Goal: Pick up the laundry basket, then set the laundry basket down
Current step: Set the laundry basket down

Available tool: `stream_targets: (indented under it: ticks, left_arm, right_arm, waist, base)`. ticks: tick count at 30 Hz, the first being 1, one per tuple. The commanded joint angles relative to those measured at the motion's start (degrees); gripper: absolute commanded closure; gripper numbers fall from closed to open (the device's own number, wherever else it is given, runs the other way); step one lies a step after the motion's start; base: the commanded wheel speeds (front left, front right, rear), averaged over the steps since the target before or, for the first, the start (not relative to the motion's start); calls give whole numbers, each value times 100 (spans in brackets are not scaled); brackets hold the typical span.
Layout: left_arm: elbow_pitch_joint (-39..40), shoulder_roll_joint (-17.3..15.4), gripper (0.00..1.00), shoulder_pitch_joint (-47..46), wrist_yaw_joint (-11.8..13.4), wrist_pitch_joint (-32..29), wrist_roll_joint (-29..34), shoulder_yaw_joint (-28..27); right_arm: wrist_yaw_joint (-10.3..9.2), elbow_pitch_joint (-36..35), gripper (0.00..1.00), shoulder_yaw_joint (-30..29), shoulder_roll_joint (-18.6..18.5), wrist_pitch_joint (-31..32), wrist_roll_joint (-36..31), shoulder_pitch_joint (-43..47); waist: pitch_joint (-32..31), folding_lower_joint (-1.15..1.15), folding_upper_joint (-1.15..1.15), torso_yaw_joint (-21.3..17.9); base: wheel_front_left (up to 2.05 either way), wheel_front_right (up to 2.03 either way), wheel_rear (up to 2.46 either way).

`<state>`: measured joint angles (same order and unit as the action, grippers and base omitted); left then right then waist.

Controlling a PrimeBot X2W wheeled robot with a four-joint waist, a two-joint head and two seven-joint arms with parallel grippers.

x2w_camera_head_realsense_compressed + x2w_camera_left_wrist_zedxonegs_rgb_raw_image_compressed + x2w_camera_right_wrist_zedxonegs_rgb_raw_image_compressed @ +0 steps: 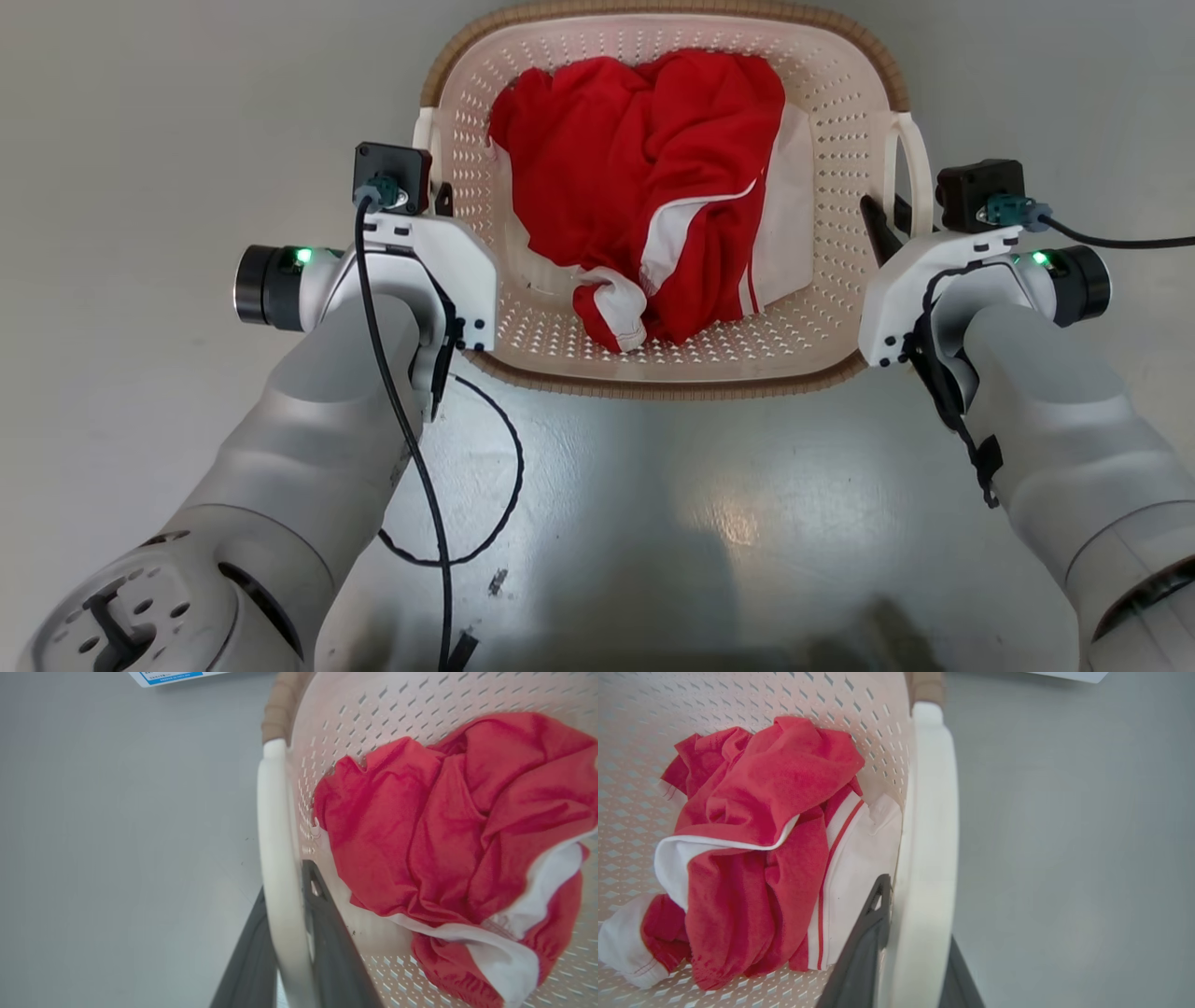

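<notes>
The laundry basket (831, 131) lies at 12 o'clock in the head view, over the grey floor (140, 112), with a red and white garment (644, 177) heaped inside. The grasp looks done: at the basket's 9 o'clock the left claw (289, 914) pinches the left handle (275, 835), a dark finger on each side of the white bar, and at 3 o'clock the right claw (915, 938) pinches the right handle (931, 812) likewise. What remains, as I judge it, is the setting down, then the letting go. The basket's underside is hidden, so I cannot tell whether it is clear of the floor. Its far rim is cut off at 12 o'clock, and the right claw's outer finger sits mostly behind the handle.
</notes>
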<state>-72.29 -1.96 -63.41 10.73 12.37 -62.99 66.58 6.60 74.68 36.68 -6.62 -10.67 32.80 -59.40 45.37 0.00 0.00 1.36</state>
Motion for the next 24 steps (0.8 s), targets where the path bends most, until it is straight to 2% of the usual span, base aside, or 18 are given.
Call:
stream_targets:
  ticks: [1, 24]
  left_arm:
    - [3, -100, 100, -192, 72, 83, 73, -68]
    - [-127, -95, 100, -568, 82, 85, 115, -7]
  right_arm:
    - [89, -74, 100, 62, 122, -109, -129, 142]
    - [89, -73, 100, -418, 129, -215, -423, -180]
  waist:
    - [183, 0, 0, -3]
    - [713, 0, 0, -58]
  base:
    - [0, 0, 0]
    - [0, 0, 0]
